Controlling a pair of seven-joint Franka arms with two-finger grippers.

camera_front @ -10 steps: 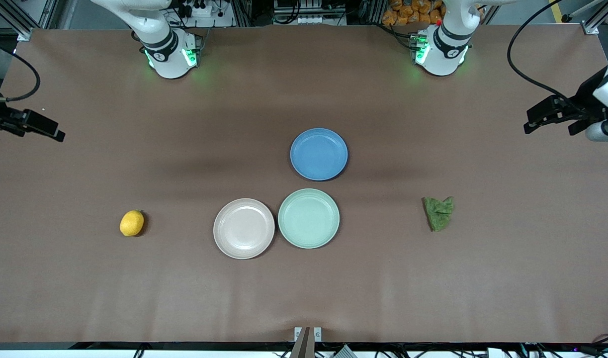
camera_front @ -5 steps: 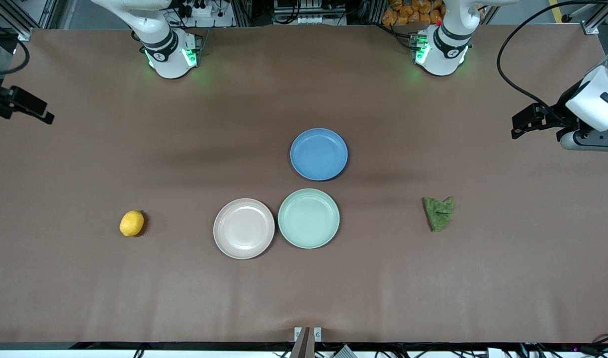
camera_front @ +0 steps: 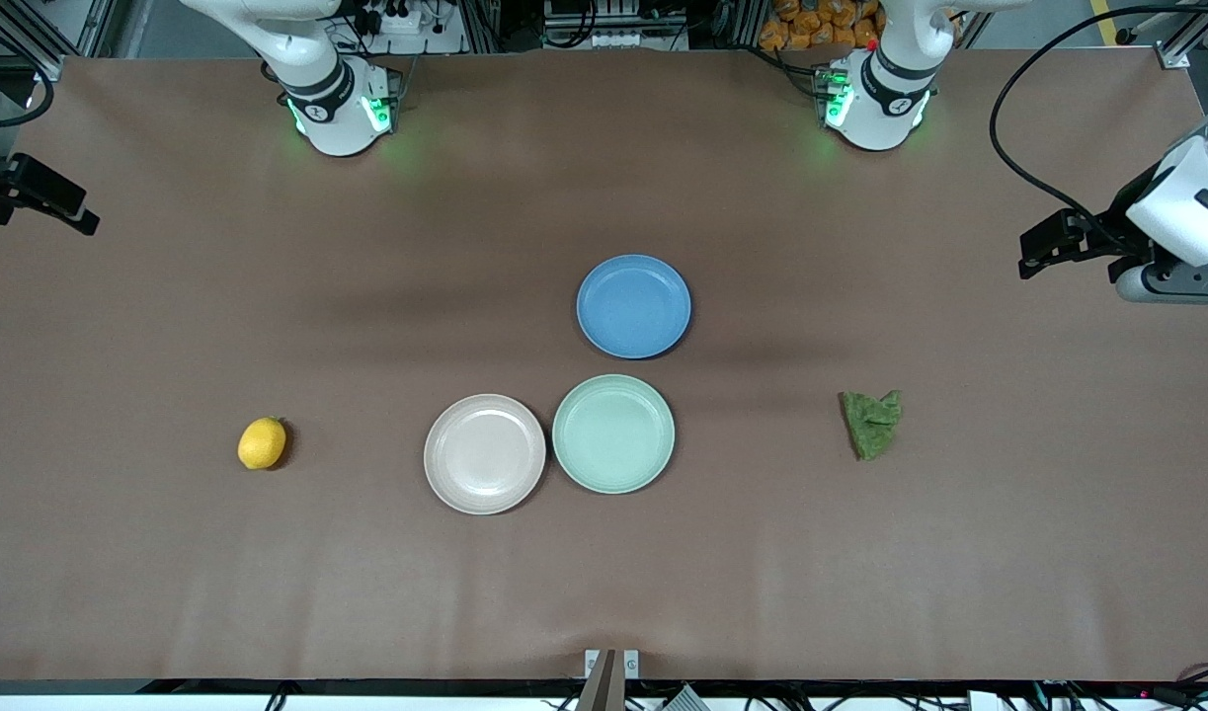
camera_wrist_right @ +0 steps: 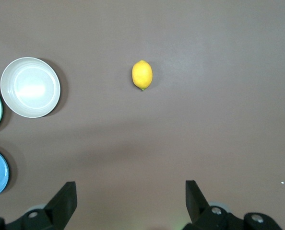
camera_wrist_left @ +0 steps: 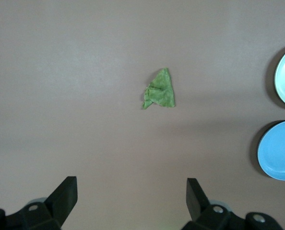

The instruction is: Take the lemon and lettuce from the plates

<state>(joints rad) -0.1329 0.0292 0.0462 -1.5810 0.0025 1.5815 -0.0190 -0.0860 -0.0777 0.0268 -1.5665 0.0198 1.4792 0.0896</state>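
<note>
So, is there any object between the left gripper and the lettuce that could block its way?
Nothing visible does. The left gripper is open, up over the left arm's end of the table. The lettuce lies alone on the bare table, apart from the mint green plate. The left wrist view shows only bare table between the fingers and the leaf.

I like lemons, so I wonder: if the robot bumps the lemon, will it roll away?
Probably, a little. The lemon is a smooth oval lying on the flat table with nothing touching it, so a nudge would likely roll it, wobbling rather than going straight. It looks firm, so it should keep its shape when squeezed, though its rounded skin might slip between fingers.
</note>
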